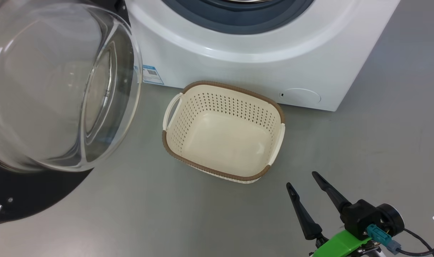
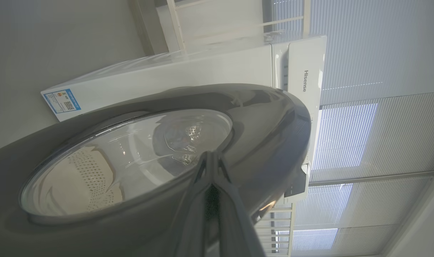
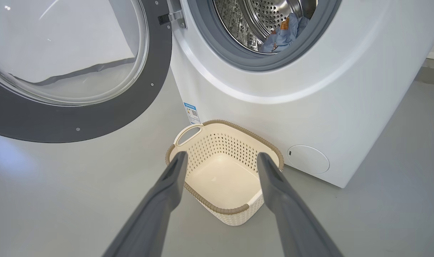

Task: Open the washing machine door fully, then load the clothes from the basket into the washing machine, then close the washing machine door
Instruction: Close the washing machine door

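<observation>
Right wrist view: clothes (image 3: pixel 283 35) in drum (image 3: pixel 270 10)

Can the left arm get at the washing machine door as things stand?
Probably yes: the shut left gripper sits right at the outer black rim of the washing machine door, nothing between them; contact unclear.

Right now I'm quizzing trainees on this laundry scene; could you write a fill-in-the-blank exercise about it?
1. The basket is ____.
2. The washing machine door stands ____.
3. The clothes lie in the steel ____ of the washing machine.
4. The left end effector is ____.

Missing words: empty; open; drum; shut.
</observation>
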Available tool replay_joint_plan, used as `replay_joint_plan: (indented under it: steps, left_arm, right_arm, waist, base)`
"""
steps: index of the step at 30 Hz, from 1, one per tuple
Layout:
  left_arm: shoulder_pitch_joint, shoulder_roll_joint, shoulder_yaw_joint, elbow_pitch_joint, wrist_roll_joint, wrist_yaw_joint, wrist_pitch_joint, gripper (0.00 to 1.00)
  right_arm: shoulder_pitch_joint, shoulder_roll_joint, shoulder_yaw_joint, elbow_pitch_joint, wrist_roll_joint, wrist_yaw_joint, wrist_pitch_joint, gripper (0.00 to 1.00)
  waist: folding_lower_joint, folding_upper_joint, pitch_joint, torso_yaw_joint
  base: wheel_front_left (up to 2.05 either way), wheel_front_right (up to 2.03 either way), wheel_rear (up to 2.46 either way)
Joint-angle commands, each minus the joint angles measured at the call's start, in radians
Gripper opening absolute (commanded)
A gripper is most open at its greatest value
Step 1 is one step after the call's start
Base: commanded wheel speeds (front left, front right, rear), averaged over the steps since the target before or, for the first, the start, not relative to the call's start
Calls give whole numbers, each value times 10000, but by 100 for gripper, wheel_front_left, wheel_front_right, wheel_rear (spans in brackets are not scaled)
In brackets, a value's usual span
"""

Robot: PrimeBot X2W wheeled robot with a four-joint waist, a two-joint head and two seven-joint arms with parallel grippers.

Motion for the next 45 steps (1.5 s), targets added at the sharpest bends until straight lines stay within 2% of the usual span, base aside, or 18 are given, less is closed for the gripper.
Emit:
replay_joint_plan:
  steps: [1,13,14,25,30,36,45]
  left_arm:
    - [478,457,301,-670,-195,157,371,0]
    - [1047,-257,221,-2386,-717,498,1093,0]
    - [1086,-459,143,-2723,-802,560,1161,0]
    - [782,-1280,-36,-3789,-1371,806,1256,0]
    - [634,-1704,-432,-4338,-1360,894,1232,0]
    - [331,-2277,-964,-4338,-1095,727,948,0]
    - [-204,-3159,-1635,-4037,-636,20,459,0]
  right_arm:
    - [-106,140,259,-117,228,90,-188,100]
    - [-79,223,236,110,371,90,-442,100]
    - [-114,243,262,169,396,90,-500,100]
    - [-243,318,277,476,542,90,-844,100]
    - [-291,334,276,668,630,90,-993,100]
    - [-441,339,401,905,893,90,-1201,100]
    - [-613,341,530,1158,1110,90,-1439,100]
  waist:
    - [0,0,-202,-110]
    - [0,0,-352,-509]
    - [0,0,-366,-630]
    - [0,0,-382,-1181]
    - [0,0,-409,-1293]
    - [0,0,-518,-1462]
    - [0,0,-445,-2057]
  base:
    - [0,0,0]
    - [0,0,0]
    - [0,0,0]
    - [0,0,0]
    - [0,0,0]
    - [0,0,0]
    - [0,0,0]
